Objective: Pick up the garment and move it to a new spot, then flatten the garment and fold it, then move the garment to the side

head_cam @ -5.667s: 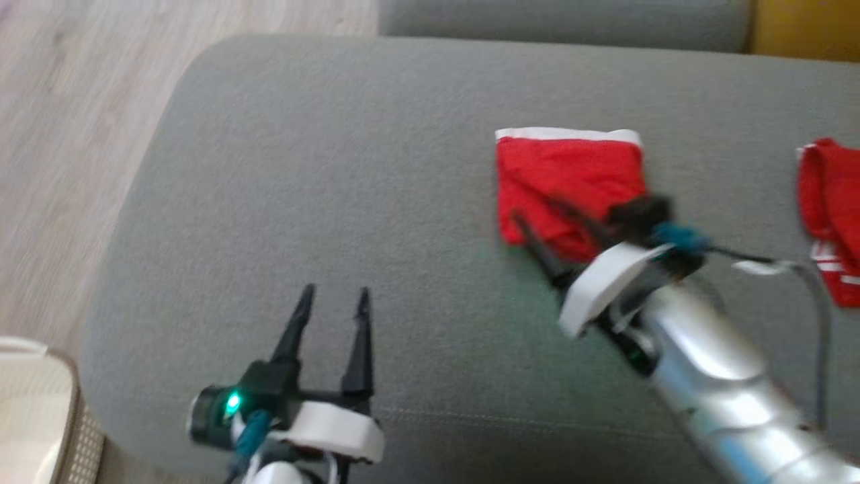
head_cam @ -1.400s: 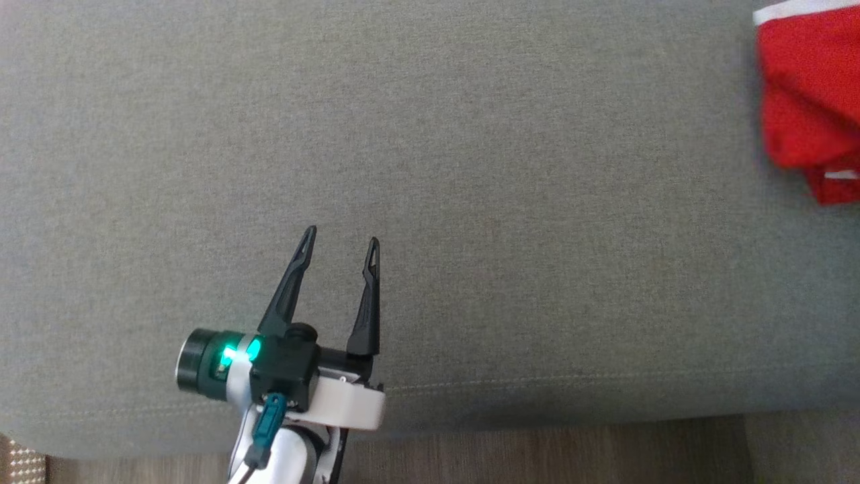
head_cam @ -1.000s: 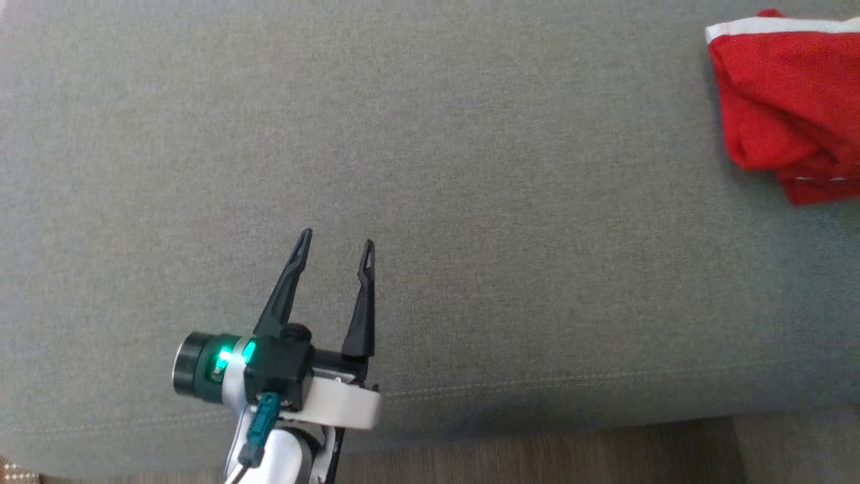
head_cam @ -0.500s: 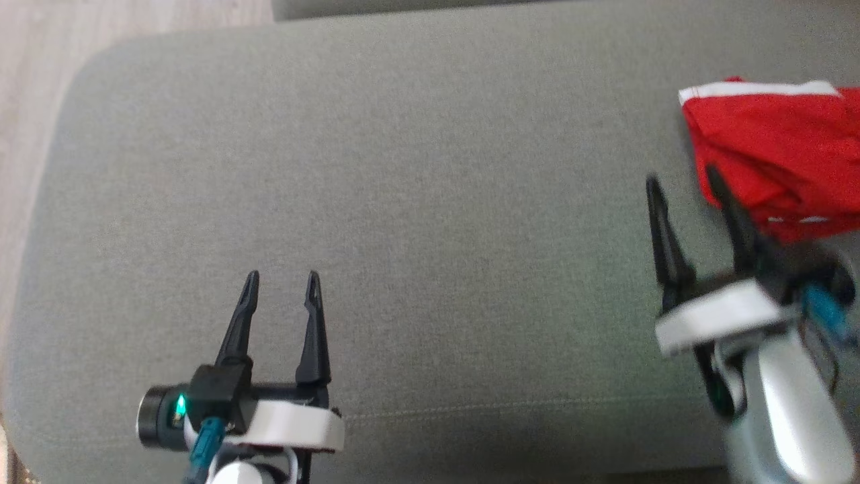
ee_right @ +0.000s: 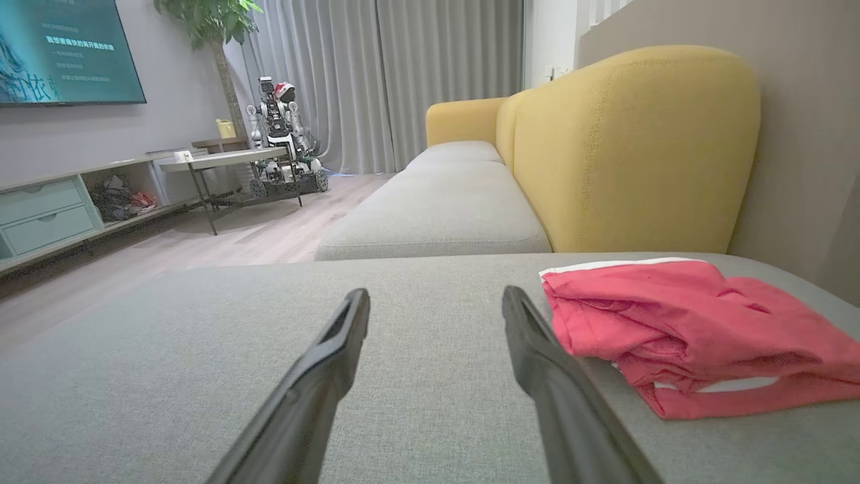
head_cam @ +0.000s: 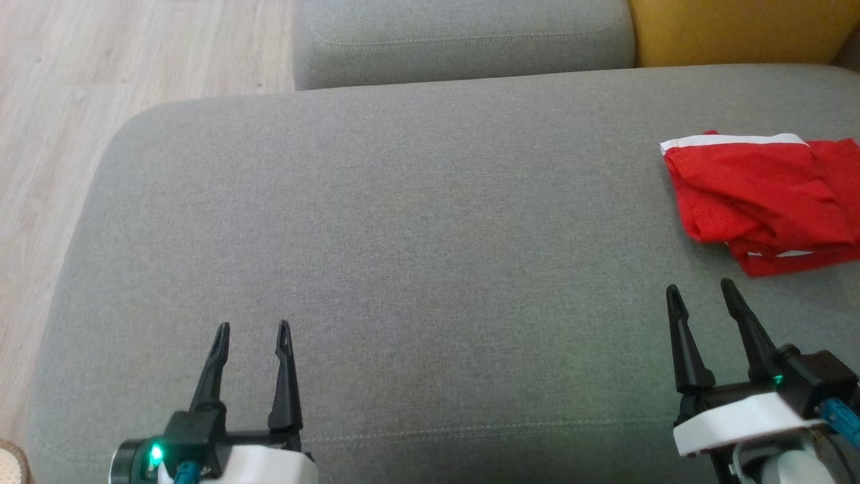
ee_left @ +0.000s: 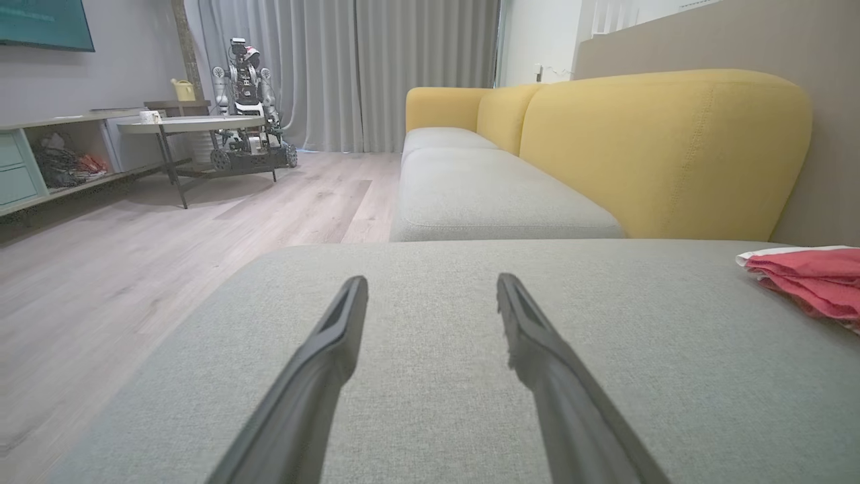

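Seems nearly done: the red garment (head_cam: 759, 195) lies folded, loosely I think, on the right side of the grey cushion (head_cam: 403, 235); left gripper (head_cam: 252, 326) and right gripper (head_cam: 700, 287) hover at its front edge, both spread, empty

The right gripper (ee_right: 435, 296) holds its two dark fingers (ee_right: 322, 376) wide apart with nothing between them, low over a grey seat cushion (ee_right: 201, 376). A folded red garment (ee_right: 672, 329) with a white band along its far edge lies on this cushion, near the finger on the view's right. Behind it rises a yellow sofa backrest (ee_right: 631, 148), and a second grey cushion (ee_right: 437, 215) stretches beyond. Across the wooden floor (ee_right: 269, 235) stand another robot (ee_right: 282, 134), a table (ee_right: 222, 161), a low cabinet with pale green drawers (ee_right: 40, 215), grey curtains (ee_right: 403, 67) and a wall screen (ee_right: 60, 47)
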### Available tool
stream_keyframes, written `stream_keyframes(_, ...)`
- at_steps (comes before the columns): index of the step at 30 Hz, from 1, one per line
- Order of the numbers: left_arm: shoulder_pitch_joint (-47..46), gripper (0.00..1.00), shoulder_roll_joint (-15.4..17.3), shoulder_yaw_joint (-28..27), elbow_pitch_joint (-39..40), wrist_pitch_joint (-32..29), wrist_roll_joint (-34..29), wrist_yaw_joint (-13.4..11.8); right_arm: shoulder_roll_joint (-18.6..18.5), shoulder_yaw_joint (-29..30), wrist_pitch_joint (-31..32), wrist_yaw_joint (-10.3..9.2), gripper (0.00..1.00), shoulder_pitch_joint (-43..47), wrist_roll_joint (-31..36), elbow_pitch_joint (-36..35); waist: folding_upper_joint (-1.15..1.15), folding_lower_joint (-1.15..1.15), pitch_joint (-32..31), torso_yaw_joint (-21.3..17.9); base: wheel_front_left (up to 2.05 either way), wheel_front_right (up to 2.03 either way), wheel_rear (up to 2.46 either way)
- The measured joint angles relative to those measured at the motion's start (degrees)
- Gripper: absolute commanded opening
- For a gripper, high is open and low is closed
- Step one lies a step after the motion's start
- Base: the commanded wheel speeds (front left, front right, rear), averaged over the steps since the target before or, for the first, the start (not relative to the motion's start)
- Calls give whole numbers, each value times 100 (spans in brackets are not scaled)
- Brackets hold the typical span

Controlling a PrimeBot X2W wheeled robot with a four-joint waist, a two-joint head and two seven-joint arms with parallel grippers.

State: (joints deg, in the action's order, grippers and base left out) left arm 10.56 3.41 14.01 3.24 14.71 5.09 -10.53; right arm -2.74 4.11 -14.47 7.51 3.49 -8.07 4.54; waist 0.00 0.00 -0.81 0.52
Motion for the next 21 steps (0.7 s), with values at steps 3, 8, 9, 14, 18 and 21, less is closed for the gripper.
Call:
stream_keyframes(3, 1, 100, 0, -23, -8, 0, -56, 14, 4, -4, 0, 0, 100, 51, 1, -44, 0, 0, -30, -25, 0, 0, 0)
stream_keyframes(8, 1, 100, -3, -22, -16, 0, -121, 44, 9, -104, 0, 0, 100, 81, 4, -57, 0, 0, -44, -30, 0, 0, 0)
stream_keyframes(9, 0, 0, -2, -5, -69, -1, -144, 44, 11, -109, 2, 0, 0, 82, 5, -2, 0, 0, -45, -30, 0, 0, 0)
stream_keyframes(14, 158, 0, -2, 15, -525, -8, -100, 44, 38, -109, 35, 0, 0, 250, -31, 468, 0, 0, -45, -31, 0, 0, 0)
stream_keyframes(18, 208, 0, 0, 8, -532, -58, 201, 54, 38, -110, 69, 0, 0, 292, -300, 489, 0, 0, -39, -32, 0, 0, 0)
stream_keyframes(21, 201, 0, 2, -1, -546, -108, 428, 104, 38, -110, 96, 0, 0, 290, -512, 491, 0, 0, -36, -33, 0, 0, 0)
